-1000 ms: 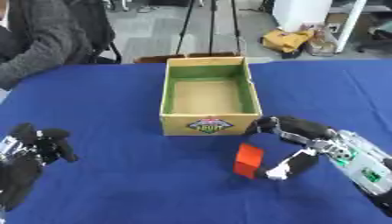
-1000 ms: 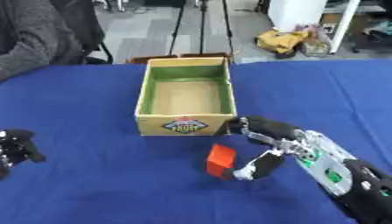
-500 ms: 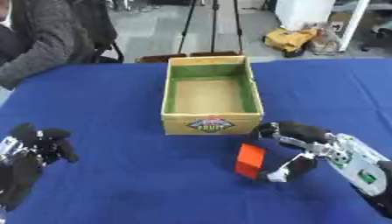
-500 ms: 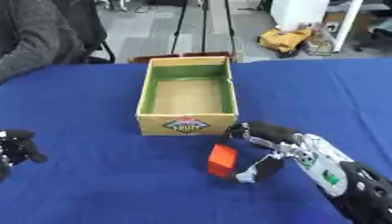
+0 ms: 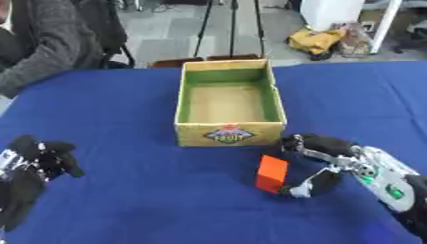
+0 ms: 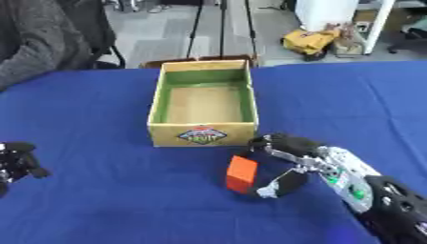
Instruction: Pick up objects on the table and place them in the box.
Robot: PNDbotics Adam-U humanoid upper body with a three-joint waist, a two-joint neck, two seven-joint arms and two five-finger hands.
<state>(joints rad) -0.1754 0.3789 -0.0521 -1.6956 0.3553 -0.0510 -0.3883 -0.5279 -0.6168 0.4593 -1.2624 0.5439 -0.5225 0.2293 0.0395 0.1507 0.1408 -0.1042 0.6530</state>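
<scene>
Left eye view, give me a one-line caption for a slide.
Right hand curls around an orange block on the blue table, just in front of the empty cardboard box.

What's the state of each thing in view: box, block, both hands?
box: open at the top, nothing visible inside, upright on the table.
orange block: standing on the table in front of the box, outside it.
right hand: fingers and thumb curved around the block's right side, contact not clear.
left hand: idle at the lower left, fingers curled, holding nothing.
</scene>
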